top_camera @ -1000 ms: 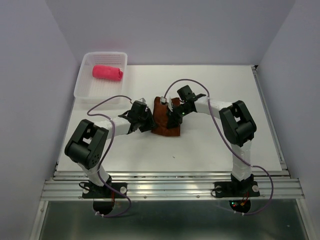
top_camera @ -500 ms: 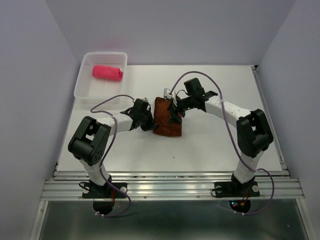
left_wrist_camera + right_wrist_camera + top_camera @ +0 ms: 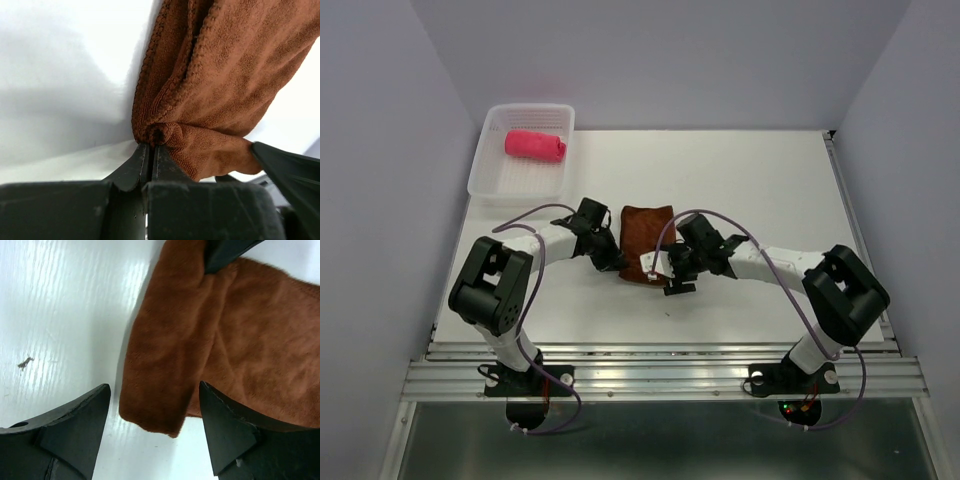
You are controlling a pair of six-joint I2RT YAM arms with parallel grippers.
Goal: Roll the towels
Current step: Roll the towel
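The rust brown towel (image 3: 646, 238) lies partly folded mid-table. My left gripper (image 3: 617, 263) is at its near-left corner, and in the left wrist view the left gripper (image 3: 150, 146) is shut, pinching a bunched edge of the brown towel (image 3: 225, 75). My right gripper (image 3: 667, 274) is at the towel's near edge. The right wrist view shows this right gripper (image 3: 152, 390) open, its fingers either side of a hanging corner of the towel (image 3: 240, 340) without touching it. The pink-red towel (image 3: 535, 145) lies rolled in the basket.
A white perforated basket (image 3: 492, 182) stands at the back left of the white table. A small dark speck (image 3: 667, 316) lies on the table near the right gripper. Grey walls close in on both sides.
The left gripper has shut on the towel's near-left corner. The right gripper has opened and swung from the towel's middle to its near edge. The towel now lies flatter.
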